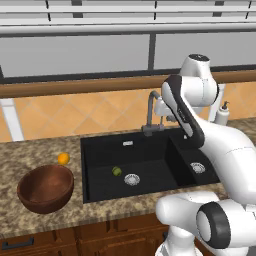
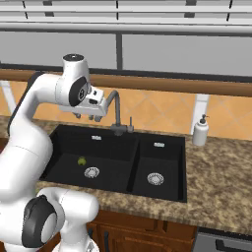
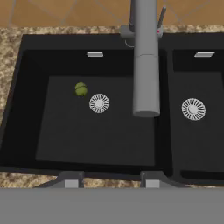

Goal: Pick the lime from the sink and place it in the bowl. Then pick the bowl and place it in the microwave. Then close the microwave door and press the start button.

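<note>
The small yellow-green lime (image 1: 116, 171) (image 2: 81, 161) (image 3: 81, 89) lies on the floor of the left basin of the black sink (image 1: 95, 145) (image 2: 115, 147) (image 3: 87, 135), just beside the round steel drain (image 3: 99, 103). My gripper (image 2: 87, 117) (image 3: 110, 178) hangs open and empty well above the left basin, close to the faucet, pointing down. The dark reddish-brown wooden bowl (image 1: 45, 187) stands empty on the counter to the left of the sink. The microwave and its door are out of view.
The grey gooseneck faucet (image 1: 150, 112) (image 2: 116, 110) (image 3: 145, 57) arches over the left basin, right by my hand. A small orange fruit (image 1: 63, 158) sits behind the bowl. A white soap dispenser (image 1: 222, 114) (image 2: 200, 130) stands on the counter right of the sink.
</note>
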### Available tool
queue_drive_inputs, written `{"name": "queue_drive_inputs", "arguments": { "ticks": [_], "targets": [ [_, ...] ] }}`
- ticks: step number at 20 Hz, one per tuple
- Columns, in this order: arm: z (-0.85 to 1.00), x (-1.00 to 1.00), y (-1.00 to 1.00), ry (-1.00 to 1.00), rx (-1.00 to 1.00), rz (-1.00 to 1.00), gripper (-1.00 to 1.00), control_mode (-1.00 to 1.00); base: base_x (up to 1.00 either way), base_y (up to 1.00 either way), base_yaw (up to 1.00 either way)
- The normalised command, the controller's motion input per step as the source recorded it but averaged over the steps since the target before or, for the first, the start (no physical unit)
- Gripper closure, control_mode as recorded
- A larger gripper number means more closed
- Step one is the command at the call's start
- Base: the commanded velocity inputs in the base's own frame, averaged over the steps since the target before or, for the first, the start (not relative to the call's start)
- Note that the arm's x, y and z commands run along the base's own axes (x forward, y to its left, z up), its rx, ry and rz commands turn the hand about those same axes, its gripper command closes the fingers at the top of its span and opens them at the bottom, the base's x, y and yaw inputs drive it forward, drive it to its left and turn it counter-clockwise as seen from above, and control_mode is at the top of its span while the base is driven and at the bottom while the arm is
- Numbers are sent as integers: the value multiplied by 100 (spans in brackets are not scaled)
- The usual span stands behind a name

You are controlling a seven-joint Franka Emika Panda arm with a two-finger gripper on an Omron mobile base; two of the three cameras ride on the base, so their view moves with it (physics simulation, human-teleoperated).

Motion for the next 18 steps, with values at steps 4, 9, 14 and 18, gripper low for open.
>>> {"name": "queue_drive_inputs", "arguments": {
  "ticks": [4, 9, 14, 18],
  "targets": [
    [-1, -30, 34, 0, -2, 4, -100, -100, 0, 0, 0],
    [-37, -47, 97, -2, -16, 9, -100, -100, 0, 0, 0],
    [-66, 16, 70, 8, -3, 0, -100, -100, 0, 0, 0],
    [-57, 13, 3, 3, 1, 0, -100, -100, 0, 0, 0]
  ]
}}
